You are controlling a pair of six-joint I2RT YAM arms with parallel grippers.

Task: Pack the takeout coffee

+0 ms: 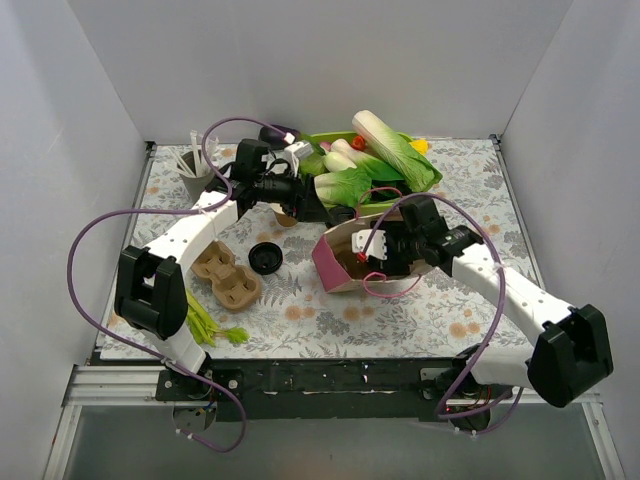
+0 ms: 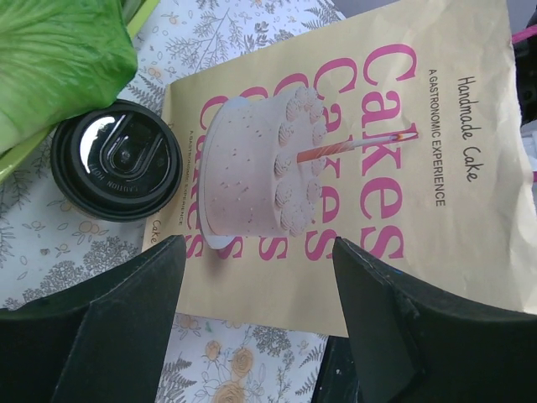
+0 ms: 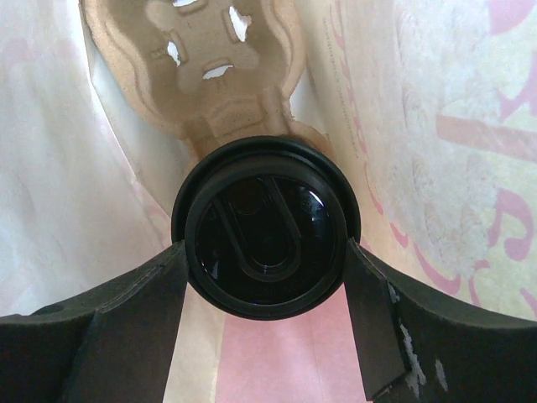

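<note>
A tan coffee cup with a black lid (image 3: 264,231) sits against a brown pulp tray (image 3: 210,75) inside the "Cakes" paper bag (image 1: 345,262), which stands with its opening up. My right gripper (image 3: 264,252) is inside the bag, its fingers pressed on both sides of that lid. A second lidded cup (image 2: 116,159) stands beside the bag near the green tray; it also shows in the top view (image 1: 287,217). My left gripper (image 2: 260,252) is open and empty by the bag's printed side, just left of that cup. A black lid (image 1: 265,258) lies on the table.
Another brown pulp tray (image 1: 227,278) lies at the front left. A grey cup of white sticks (image 1: 195,170) stands at the back left. A green tray (image 1: 318,140) of bok choy (image 1: 375,160) sits at the back. Green stalks (image 1: 210,325) lie by the left arm's base.
</note>
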